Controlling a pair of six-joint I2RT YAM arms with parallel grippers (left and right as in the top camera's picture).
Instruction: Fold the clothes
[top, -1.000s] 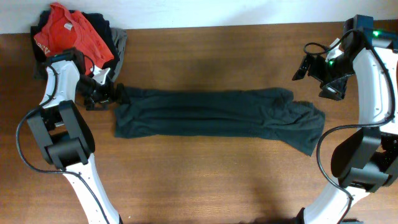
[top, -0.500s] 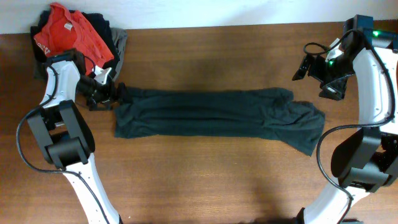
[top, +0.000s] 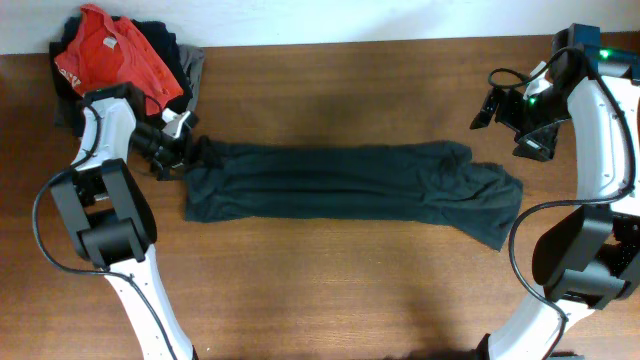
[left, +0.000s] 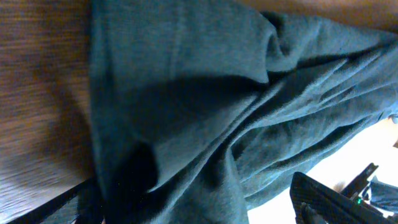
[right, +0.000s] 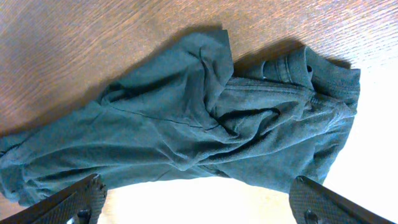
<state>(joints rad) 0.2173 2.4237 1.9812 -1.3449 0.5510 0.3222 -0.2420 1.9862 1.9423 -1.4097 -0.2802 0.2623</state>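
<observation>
The clothes are one dark charcoal garment (top: 340, 185) lying flat as a long wrinkled strip across the middle of the table. My left gripper (top: 178, 150) is at the strip's upper left corner, where the cloth is bunched. In the left wrist view the garment (left: 186, 93) fills the frame and the left gripper (left: 193, 199) has its fingers wide apart with cloth lying between them. My right gripper (top: 505, 115) is open and empty, held up beyond the strip's right end. The right wrist view looks down on that end (right: 205, 118) between the spread fingers of the right gripper (right: 196, 199).
A red T-shirt (top: 110, 55) lies on a pile of dark and grey clothes (top: 190, 65) at the table's back left corner, just behind my left arm. The brown wooden table (top: 350, 90) runs on behind and in front of the strip.
My left gripper has shifted slightly right, onto the garment's left corner. The garment and the right arm have not moved.
</observation>
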